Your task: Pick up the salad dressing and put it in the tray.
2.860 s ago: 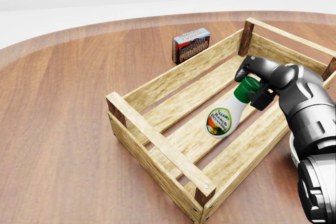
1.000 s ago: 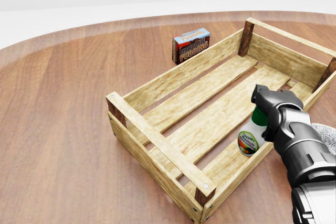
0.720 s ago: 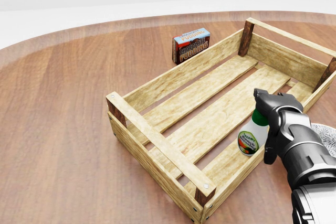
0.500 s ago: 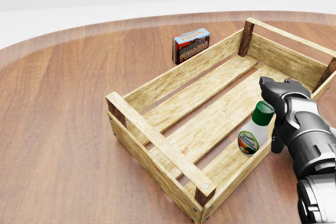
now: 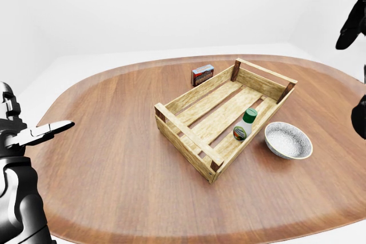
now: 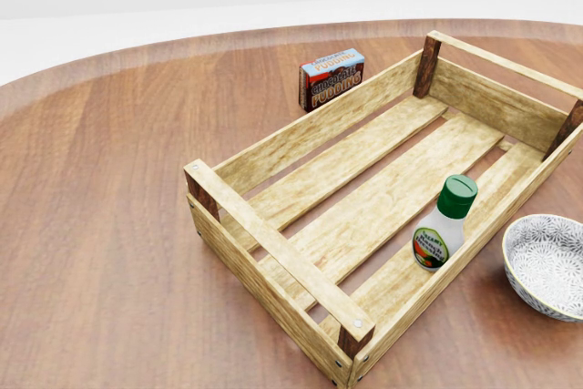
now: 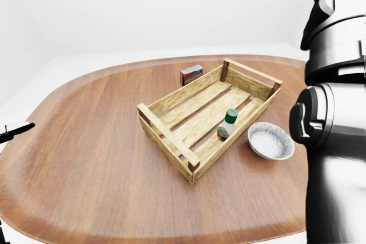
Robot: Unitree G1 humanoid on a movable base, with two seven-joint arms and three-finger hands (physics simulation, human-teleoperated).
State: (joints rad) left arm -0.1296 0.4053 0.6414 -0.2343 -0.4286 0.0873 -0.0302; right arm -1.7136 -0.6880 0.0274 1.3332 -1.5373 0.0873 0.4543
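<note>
The salad dressing bottle [image 6: 444,234], white with a green cap, stands tilted inside the wooden tray [image 6: 273,257], leaning against its long wall on the right in the head view. It also shows in the left-eye view [image 5: 245,125]. Nothing touches it. My right hand [image 5: 349,21] is raised high at the top right of the left-eye view, well above the tray, with fingers hanging open and empty. My left hand [image 5: 56,127] is at the far left, off the table's edge, with fingers stretched out and empty.
A chocolate pudding box [image 6: 332,77] stands beyond the tray's far long wall. A patterned white bowl [image 6: 547,266] sits just right of the tray. The round wooden table [image 5: 114,158] has its edge near the bottom of the eye views.
My right hand lowered the bottle against the tray's right wall, opened, and rose out of the head view. The bottle stays leaning there.
</note>
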